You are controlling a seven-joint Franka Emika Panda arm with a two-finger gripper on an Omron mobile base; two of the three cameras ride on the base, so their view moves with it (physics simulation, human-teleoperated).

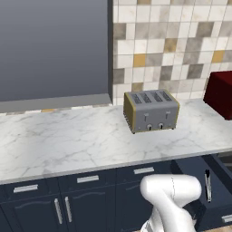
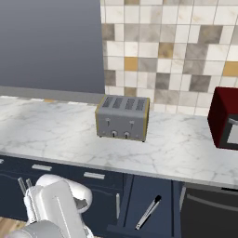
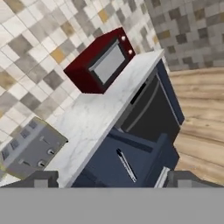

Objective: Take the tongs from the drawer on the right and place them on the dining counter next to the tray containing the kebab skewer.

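Note:
The drawer [image 3: 131, 142] stands pulled out under the marble worktop; it also shows at the lower right of the left base view [image 1: 195, 174] and at the bottom middle of the right base view [image 2: 139, 195]. Inside lie the tongs [image 3: 126, 165], slim and mostly silver-grey, flat on the drawer floor [image 1: 208, 186] [image 2: 148, 212]. My gripper [image 3: 114, 180] is open, its fingertips [image 3: 41, 179] wide apart with nothing between them. It hangs to the left of the drawer, apart from the tongs. The dining counter and the tray are out of view.
On the worktop [image 1: 68, 140] stand a grey toaster [image 1: 151, 110] [image 2: 122, 117] and a dark red microwave [image 1: 219, 93] [image 3: 103, 61]. A dark appliance front [image 2: 209, 214] sits right of the drawer. Closed navy drawers and doors [image 1: 63, 208] lie to the left. Wooden floor [image 3: 201, 109] stretches beyond.

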